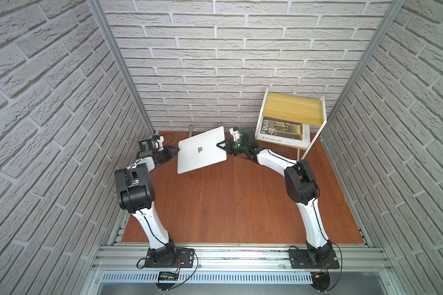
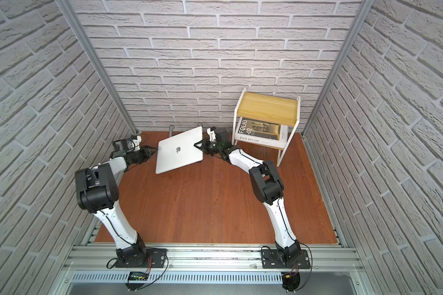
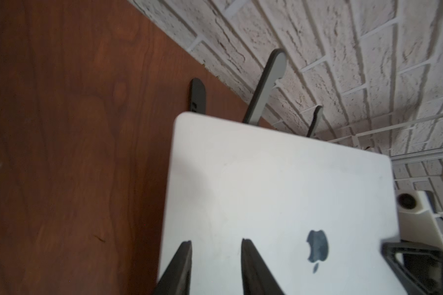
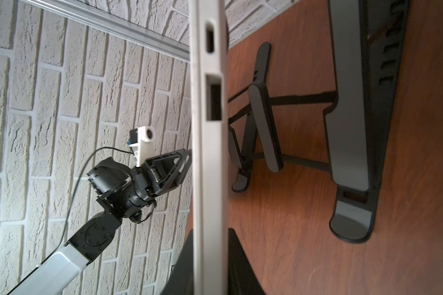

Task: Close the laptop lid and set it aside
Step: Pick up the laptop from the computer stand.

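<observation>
While its lid (image 1: 202,155) is shut flat, the laptop (image 2: 174,159) is held tilted above the dark grey stand (image 4: 348,102) at the back of the table (image 1: 228,204). Its right edge is pinched by the right gripper (image 1: 218,145). The left gripper (image 3: 215,242) is seen slightly spread at the opposite edge, its fingers (image 3: 256,268) over the lid.
</observation>
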You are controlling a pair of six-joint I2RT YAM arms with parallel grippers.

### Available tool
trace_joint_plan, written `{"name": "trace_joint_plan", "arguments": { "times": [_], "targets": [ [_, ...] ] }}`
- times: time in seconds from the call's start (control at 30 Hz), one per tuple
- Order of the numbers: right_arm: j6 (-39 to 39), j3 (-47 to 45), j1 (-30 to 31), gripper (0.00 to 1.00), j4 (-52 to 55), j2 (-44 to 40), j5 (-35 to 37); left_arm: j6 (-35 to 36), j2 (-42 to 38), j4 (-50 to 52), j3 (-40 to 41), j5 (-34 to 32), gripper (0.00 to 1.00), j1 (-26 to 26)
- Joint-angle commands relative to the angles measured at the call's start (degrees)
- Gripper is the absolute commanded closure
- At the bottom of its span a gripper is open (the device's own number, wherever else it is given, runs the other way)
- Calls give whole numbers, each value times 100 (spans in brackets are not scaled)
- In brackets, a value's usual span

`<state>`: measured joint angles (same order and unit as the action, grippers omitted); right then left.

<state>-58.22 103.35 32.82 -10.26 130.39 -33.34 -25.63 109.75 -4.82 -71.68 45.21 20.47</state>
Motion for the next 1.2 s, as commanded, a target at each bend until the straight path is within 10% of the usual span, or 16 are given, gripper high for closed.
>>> {"name": "trace_joint_plan", "arguments": {
  "times": [0.0, 0.67, 1.17],
  "targets": [
    [-37, -129, 71, 97, -619, -787, -58, -614, -695, -431, 251, 113, 62, 198],
    [548, -638, -59, 97, 123, -3366, 163, -977, -3711, 165, 719, -768, 43, -680],
    [561, 242, -1704, 97, 1613, -4400, 165, 61, -4269, 1009, -304, -1483, 11, -2309]
  ]
}}
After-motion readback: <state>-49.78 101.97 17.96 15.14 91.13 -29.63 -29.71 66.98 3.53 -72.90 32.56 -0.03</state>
